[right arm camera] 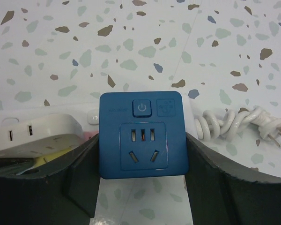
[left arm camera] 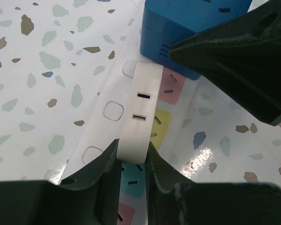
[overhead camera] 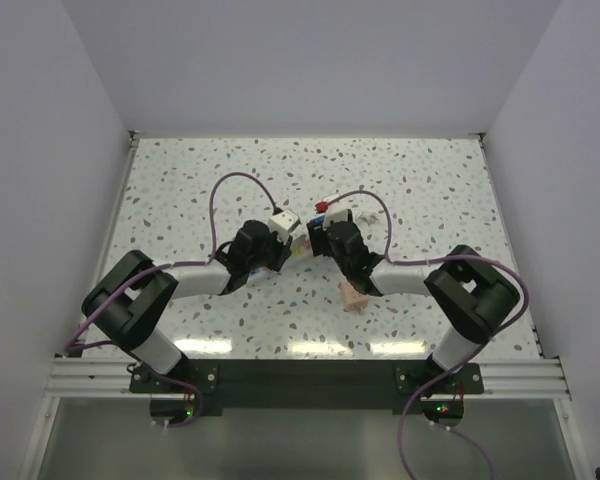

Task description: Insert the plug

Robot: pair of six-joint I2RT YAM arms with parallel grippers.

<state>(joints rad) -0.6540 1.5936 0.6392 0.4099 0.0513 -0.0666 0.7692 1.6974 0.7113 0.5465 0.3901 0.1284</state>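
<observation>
One blue plug (right arm camera: pixel 140 136) (lettering unreadable)

- Adapter (right arm camera: pixel 140 154) — its blue face has a square button (right arm camera: pixel 141 107) with a power sign, a ring cut by a short stroke.
- Right of that button, a second square (right arm camera: pixel 166 107) bears a faint dotted pattern, too small to read.
- Left of the button is a line of faint lettering (right arm camera: pixel 116 110), not legible.
- Strip (right arm camera: pixel 35 136) — its small switch (right arm camera: pixel 92 117) carries a tiny grey mark, unreadable.
</observation>
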